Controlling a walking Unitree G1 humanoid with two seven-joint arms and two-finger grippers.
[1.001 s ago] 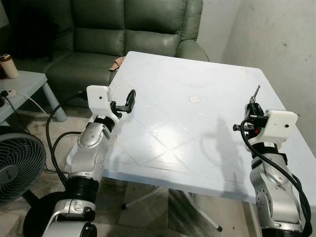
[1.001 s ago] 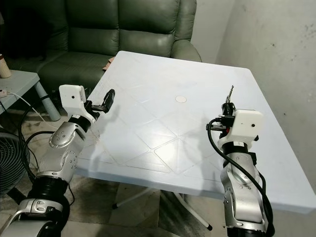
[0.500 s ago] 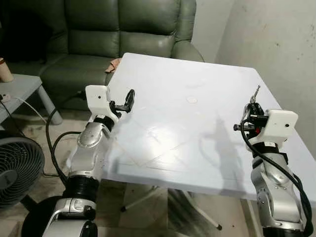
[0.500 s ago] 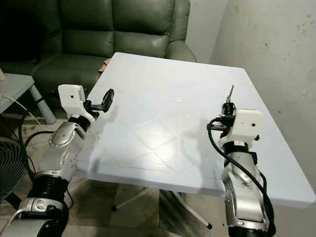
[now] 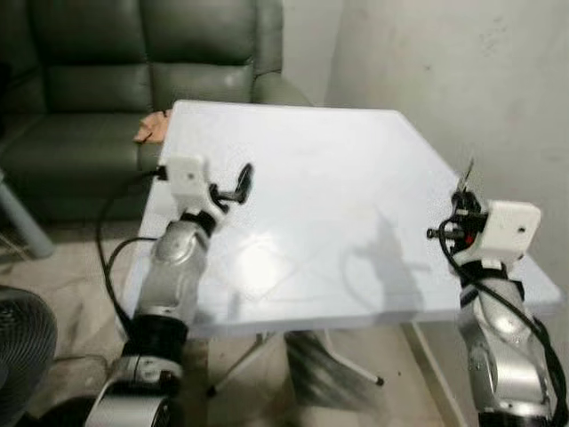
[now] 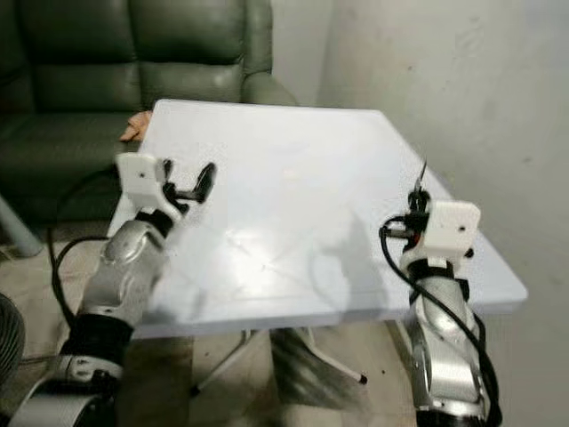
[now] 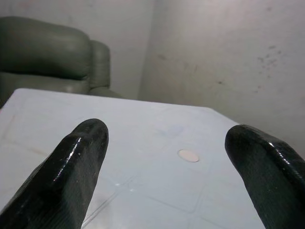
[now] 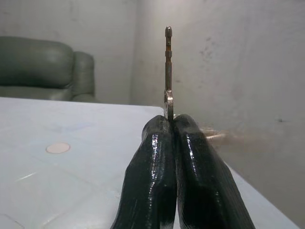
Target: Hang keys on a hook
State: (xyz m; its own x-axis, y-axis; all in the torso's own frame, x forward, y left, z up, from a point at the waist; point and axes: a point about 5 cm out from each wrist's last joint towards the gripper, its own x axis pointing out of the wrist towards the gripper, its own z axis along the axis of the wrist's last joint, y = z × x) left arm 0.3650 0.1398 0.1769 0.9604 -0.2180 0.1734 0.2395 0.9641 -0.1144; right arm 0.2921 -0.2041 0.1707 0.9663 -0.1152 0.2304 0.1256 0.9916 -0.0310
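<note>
Key [image 8: 167, 71] upright, pinched in right gripper [image 8: 172, 125] over table [image 5: 338, 178]; left gripper [image 7: 167, 157] fingers wide apart.

Looking along the left gripper [image 7: 167, 157], with two black fingers [image 7: 71, 167] spread wide apart and nothing held between them. Hovering above a white table [image 7: 143, 138] marked with faint diagonal lines. A small round cap [image 7: 188, 155] set in the tabletop, between the fingers. Beyond the far edge, a green sofa [image 7: 47, 57], and beside it a pale, stained wall [image 7: 228, 52].
</note>
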